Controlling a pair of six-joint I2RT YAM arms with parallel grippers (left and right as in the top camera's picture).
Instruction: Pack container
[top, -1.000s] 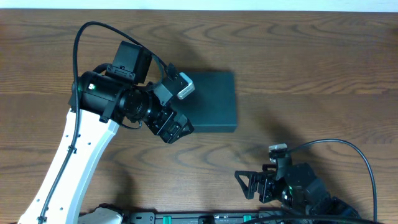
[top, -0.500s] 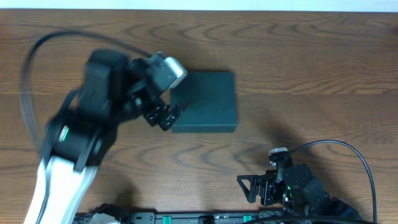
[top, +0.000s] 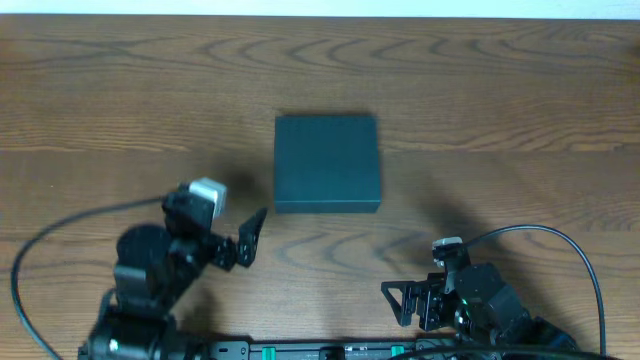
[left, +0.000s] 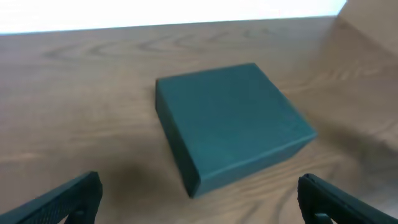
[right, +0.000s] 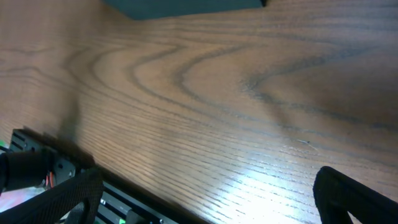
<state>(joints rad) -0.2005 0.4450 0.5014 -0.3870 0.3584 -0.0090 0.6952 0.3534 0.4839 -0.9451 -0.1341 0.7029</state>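
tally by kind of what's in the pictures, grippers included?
container, dark teal, closed: 1
grippers, both open and empty: 2 (left gripper, right gripper)
Total: 3

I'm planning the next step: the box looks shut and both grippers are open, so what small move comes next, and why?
Probably park the left gripper low at the near edge, like the right gripper: the box lies shut, and both open grippers stand apart from it, holding nothing.
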